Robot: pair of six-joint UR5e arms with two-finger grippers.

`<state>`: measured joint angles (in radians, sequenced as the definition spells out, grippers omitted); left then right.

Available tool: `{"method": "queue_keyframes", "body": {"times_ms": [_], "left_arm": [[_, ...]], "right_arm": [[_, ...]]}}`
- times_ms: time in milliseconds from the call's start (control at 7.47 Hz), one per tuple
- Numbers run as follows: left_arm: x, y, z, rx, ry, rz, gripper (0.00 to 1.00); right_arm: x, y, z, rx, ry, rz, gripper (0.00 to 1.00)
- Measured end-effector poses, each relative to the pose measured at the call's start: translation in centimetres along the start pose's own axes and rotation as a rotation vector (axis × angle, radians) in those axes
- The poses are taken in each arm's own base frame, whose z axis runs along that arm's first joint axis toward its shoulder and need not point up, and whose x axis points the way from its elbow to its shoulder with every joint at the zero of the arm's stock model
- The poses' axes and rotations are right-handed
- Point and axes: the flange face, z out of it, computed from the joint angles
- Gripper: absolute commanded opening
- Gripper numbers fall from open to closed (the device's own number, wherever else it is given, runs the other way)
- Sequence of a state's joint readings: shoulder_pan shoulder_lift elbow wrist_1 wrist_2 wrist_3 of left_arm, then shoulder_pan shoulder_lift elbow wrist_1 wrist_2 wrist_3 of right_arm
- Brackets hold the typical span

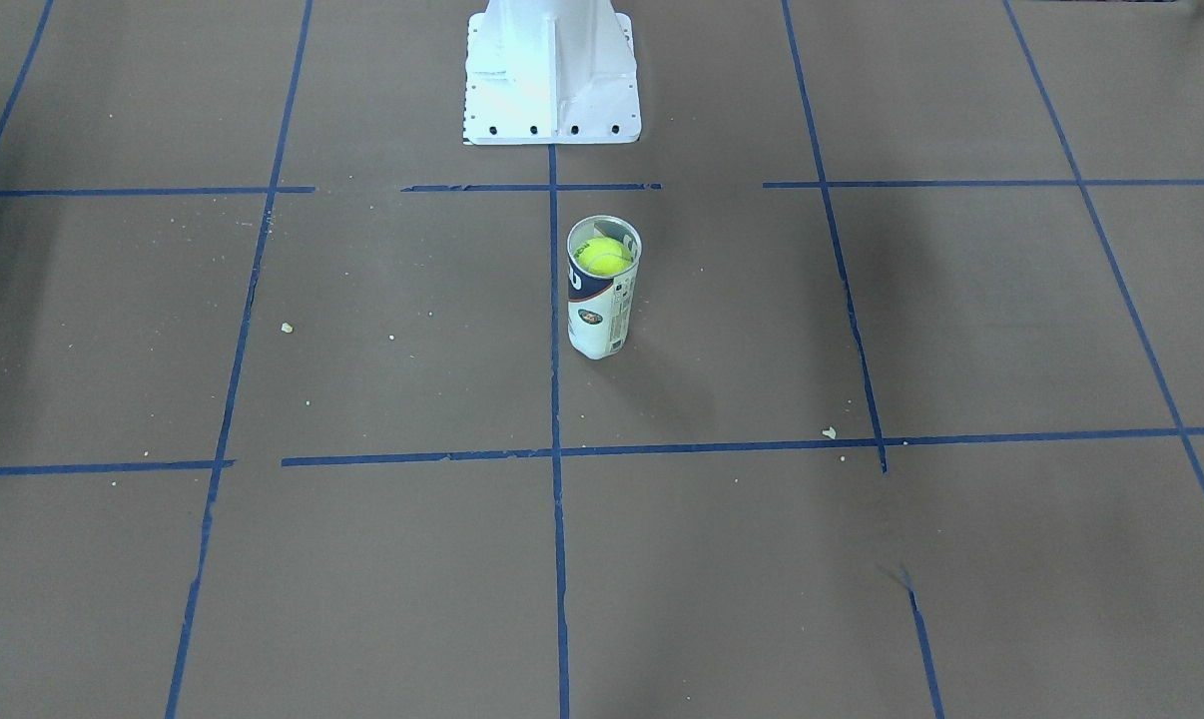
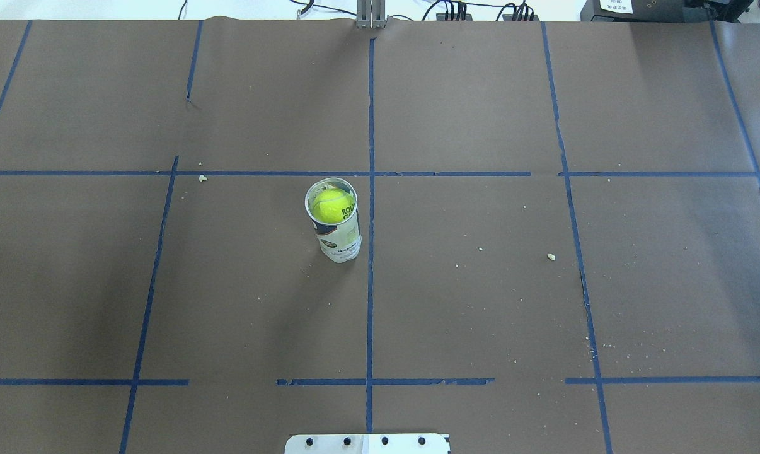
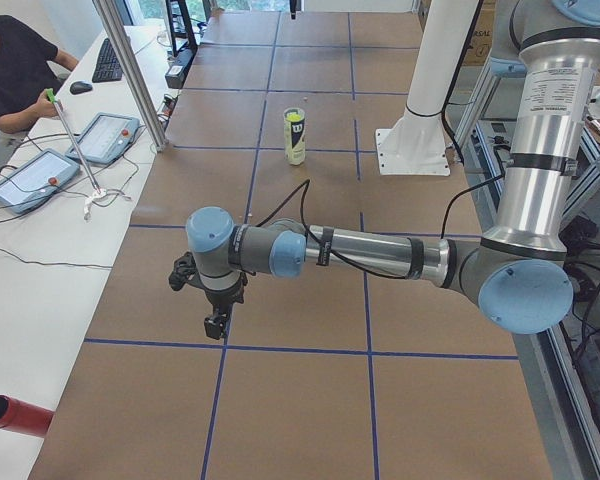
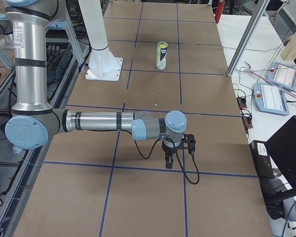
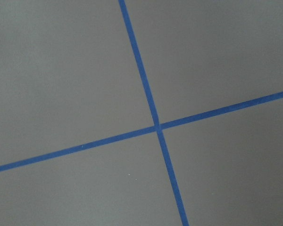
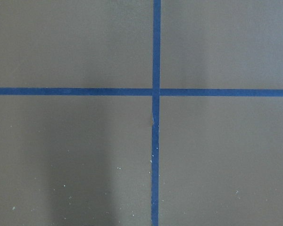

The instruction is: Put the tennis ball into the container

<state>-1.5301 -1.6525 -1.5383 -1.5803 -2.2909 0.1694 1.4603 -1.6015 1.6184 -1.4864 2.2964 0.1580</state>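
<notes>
1. Upright near the middle of the worktop [image 2: 481, 302], well clear of every edge, stands one tube [image 1: 598, 310]. One ball [image 1: 603, 256] sits inside it, just below the open silvery rim.
2. Count: one ball, one tube, one white pedestal [image 1: 552, 70], two arms and two grippers. Blue tape lines divide the brown worktop into squares.
3. Both the overhead and front-facing views look down into the tube's mouth and show the ball. Neither shows an arm.
4. Only the side views show the arms. From the left end, the left gripper [image 3: 215, 322] hangs pointing down over the worktop near that end. From the right end, the right gripper [image 4: 170, 162] hangs the same way near the opposite end.
5. Each wrist view shows only a crossing of two tape lines on bare worktop, with no fingers, ball or tube.
6. With each gripper caught in a side view alone, I cannot tell whether its fingers are spread or closed. Nothing is visibly held.
7. Ball and tube stand well apart from both grippers, roughly between them, and touch neither.
8. One seated person [image 3: 15, 70] appears in the left-end view, beyond the worktop's left edge, and partly at the right edge of the right-end view.
</notes>
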Motion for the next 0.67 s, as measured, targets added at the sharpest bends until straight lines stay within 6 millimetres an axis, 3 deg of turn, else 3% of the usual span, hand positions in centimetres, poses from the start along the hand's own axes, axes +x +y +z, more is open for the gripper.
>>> {"method": "queue_keyframes", "body": {"times_ms": [670], "left_arm": [[-0.7, 3.2, 1.4, -0.019, 0.084, -0.045, 1.0]], "right_arm": [[0.0, 0.0, 0.0, 0.0, 0.0, 0.0, 1.0]]}}
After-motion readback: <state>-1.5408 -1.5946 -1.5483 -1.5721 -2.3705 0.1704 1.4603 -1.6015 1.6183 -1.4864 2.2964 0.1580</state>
